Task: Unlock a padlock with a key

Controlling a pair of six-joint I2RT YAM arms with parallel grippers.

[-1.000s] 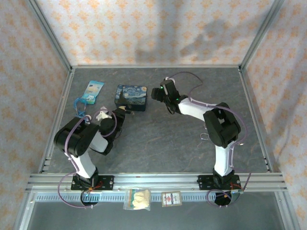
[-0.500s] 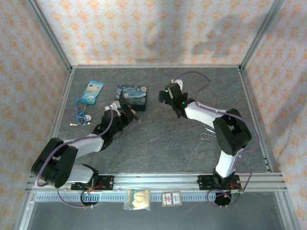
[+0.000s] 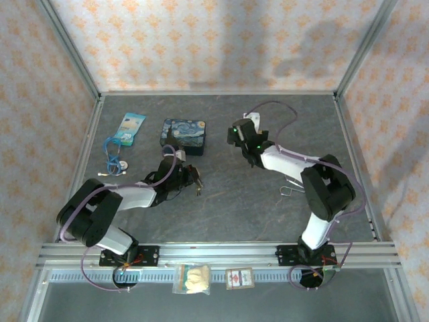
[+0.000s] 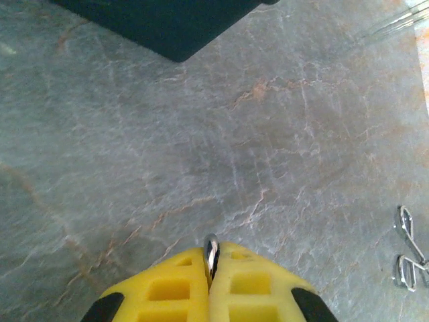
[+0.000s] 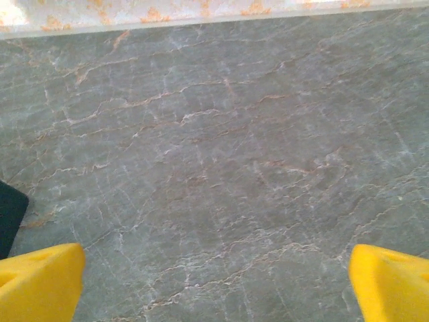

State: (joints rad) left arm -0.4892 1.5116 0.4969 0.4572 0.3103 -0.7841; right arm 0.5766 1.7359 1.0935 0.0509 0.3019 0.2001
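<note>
A thin silvery metal piece, seen edge-on, is pinched between the yellow fingers of the left gripper, which are pressed together on it. Whether it is the key or the padlock's shackle cannot be told. In the top view the left gripper sits low over the grey table, just in front of the blue painted tin, with a small dark-and-pale bit at its tip. The right gripper is to the right of the tin, apart from it. In its wrist view, the right gripper has its fingers spread wide over bare table. Wire clips lie further right.
</note>
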